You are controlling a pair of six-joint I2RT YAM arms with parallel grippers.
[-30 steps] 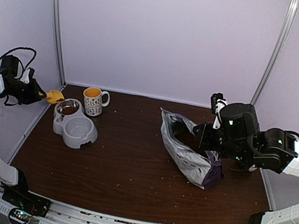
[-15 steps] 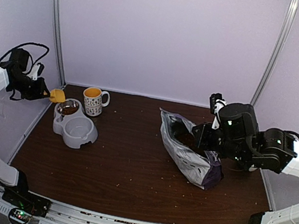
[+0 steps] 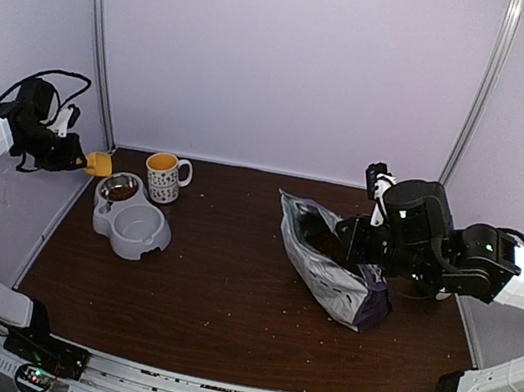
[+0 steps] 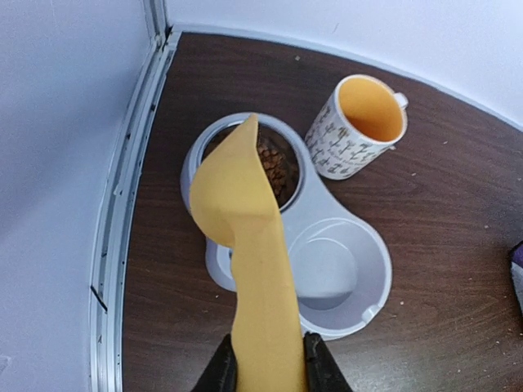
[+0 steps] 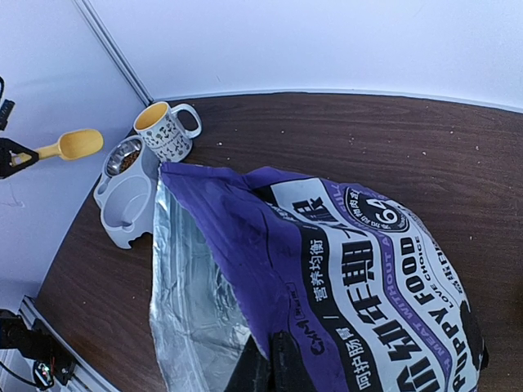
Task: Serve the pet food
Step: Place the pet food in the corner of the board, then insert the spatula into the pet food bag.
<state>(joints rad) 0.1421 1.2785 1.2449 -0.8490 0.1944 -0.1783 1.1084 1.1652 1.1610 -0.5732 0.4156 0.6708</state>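
On the purple-and-white face of the pet-food bag (image 5: 359,269), from the right wrist camera: "PUPPY FOOD" in large black capitals, running along the right side toward the near edge. Just right of that, in smaller capitals: "LOVE CHOICE". Just left of the big capitals, a thin line that seems to begin "MEAT WITH", the rest too small to read. On the white band, large black Chinese characters. Beside them, smaller black Chinese characters, with "CxM" at the near end. At the far end, a round black badge with what looks like "69", not sharp. From the top camera, all print too small to read.
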